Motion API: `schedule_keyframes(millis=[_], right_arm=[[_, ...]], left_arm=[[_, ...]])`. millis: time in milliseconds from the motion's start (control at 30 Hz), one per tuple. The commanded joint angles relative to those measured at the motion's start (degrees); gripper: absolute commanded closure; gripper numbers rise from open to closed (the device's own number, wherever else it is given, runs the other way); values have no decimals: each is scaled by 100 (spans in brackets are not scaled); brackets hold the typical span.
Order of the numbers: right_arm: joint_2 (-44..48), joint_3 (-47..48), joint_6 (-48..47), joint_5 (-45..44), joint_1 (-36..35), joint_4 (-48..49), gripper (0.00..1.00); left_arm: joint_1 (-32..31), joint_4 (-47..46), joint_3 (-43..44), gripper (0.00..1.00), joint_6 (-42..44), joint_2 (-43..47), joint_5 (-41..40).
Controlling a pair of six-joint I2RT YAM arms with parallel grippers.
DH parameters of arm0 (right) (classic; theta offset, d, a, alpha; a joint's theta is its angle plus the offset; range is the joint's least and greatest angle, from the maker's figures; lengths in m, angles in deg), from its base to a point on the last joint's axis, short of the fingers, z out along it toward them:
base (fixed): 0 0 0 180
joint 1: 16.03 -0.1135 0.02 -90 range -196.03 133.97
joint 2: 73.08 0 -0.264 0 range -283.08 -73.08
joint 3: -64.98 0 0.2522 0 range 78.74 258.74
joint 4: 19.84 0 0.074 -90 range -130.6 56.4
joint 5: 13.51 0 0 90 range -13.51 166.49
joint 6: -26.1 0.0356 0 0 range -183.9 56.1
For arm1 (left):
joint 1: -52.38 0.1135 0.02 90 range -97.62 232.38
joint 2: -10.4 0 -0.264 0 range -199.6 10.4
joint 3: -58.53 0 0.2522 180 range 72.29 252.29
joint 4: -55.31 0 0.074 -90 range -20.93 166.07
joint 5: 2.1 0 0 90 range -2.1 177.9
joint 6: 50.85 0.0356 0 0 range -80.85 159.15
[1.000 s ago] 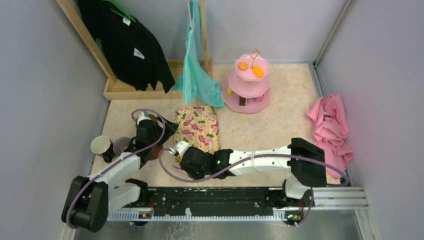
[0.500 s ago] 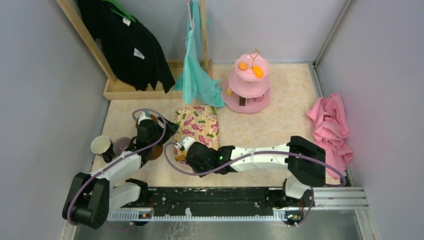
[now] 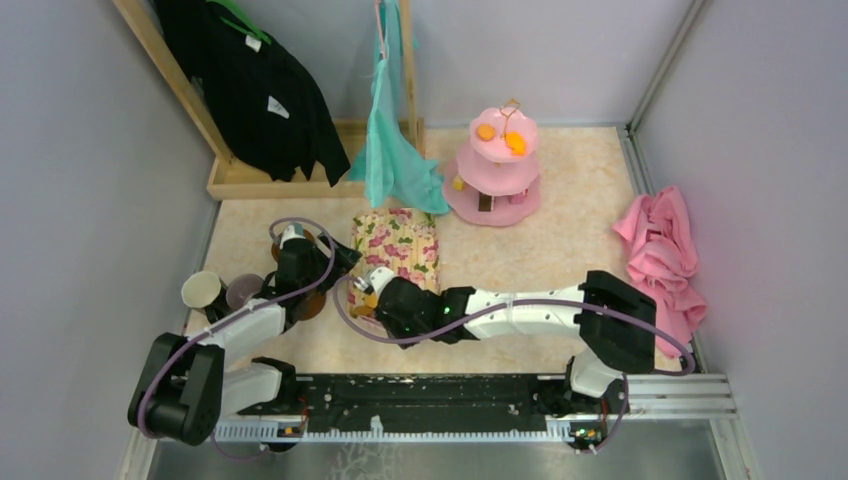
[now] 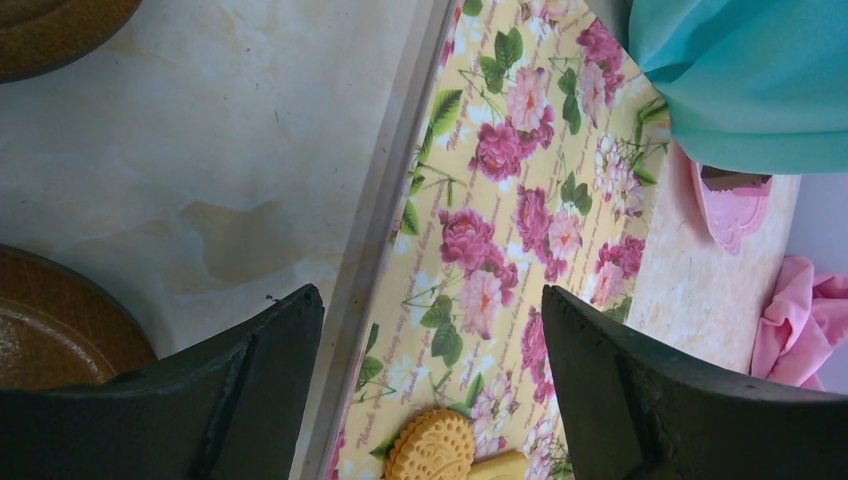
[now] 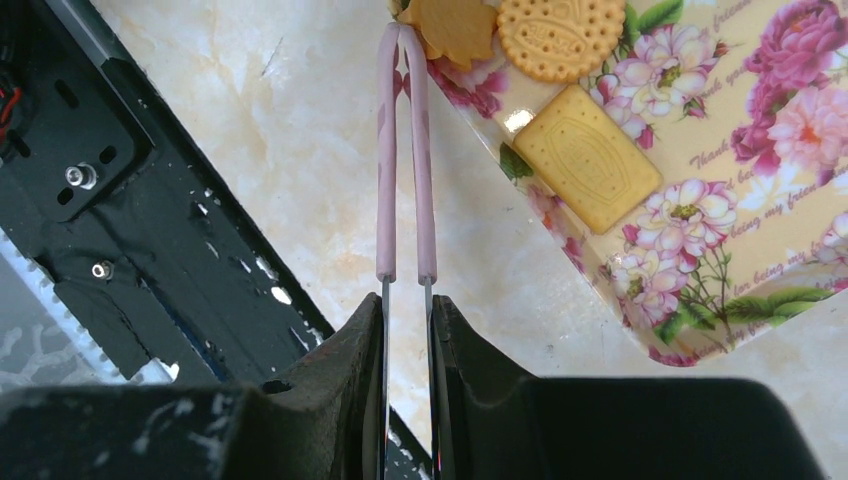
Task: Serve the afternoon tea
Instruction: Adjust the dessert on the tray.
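My right gripper (image 5: 405, 305) is shut on pink-tipped metal tongs (image 5: 405, 150). The tong tips are closed on the edge of an orange leaf-shaped snack (image 5: 455, 28) at the near left corner of the floral tray (image 5: 720, 250). A round biscuit (image 5: 560, 35) and a rectangular biscuit (image 5: 588, 158) lie on the tray. My left gripper (image 4: 432, 295) is open and empty over the tray's left edge, with the round biscuit (image 4: 432, 447) below it. Two brown saucers (image 4: 50, 340) (image 4: 50, 30) lie to its left. The pink three-tier stand (image 3: 497, 165) holds orange snacks at the back. A cream mug (image 3: 202, 291) and a mauve-grey mug (image 3: 243, 292) stand far left.
A teal cloth (image 3: 390, 150) hangs from a wooden rack over the tray's far end, beside dark clothes (image 3: 255, 90). A pink cloth (image 3: 660, 250) lies crumpled at the right wall. The black base rail (image 5: 120, 180) runs along the near edge.
My right gripper has moved away from the rail and to the right with the tongs, bringing the orange snack to the tray's corner. The left arm has barely moved.
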Motion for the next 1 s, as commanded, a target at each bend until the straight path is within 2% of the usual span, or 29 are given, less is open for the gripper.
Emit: schedule_keyframes(millis=[0,967], right_arm=[[352,37,-51,-55,43,285,81],[128,-150,-49,56,629,493,81]], left_arm=[[25,-213,111,15,3,-72,109],[19,-362,147,15,-43,-319,294]])
